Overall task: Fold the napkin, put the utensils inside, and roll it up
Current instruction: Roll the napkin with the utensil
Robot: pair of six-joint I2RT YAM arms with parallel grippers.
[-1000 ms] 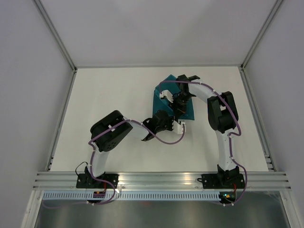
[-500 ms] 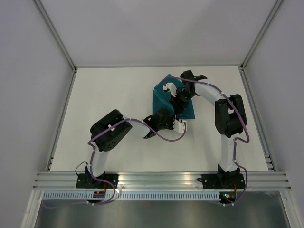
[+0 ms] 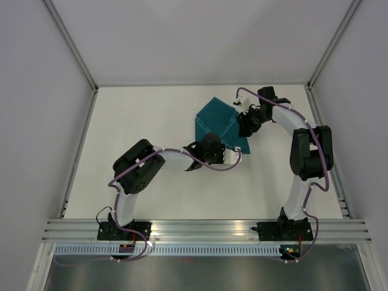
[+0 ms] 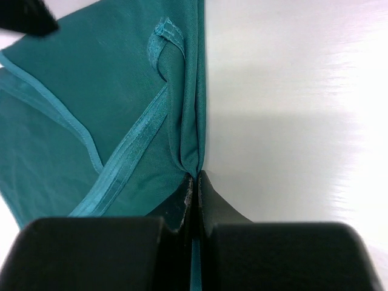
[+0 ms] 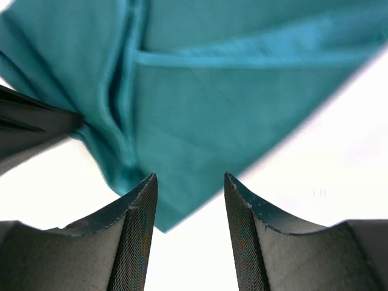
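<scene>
Left gripper (image 4: 195,182), is it holding anything?

Yes. Its jaws are pinched tight on an edge of the napkin (image 4: 109,109), right at a folded corner. You can see the cloth bunching into a ridge above the fingertips.

And where does the napkin lie?

On the white table (image 3: 139,121), in the upper middle of the overhead view, a little right of centre. It's folded over on itself, with hemmed edges crossing on top. The left gripper (image 3: 235,155) has it by the lower edge.

What about the right gripper (image 5: 189,179)?

Its jaws stand wide apart with nothing between the pads. It hangs over the napkin's (image 5: 230,91) pointed corner. From above, the right gripper (image 3: 244,123) is at the cloth's (image 3: 215,121) right edge. I see no knife.
</scene>
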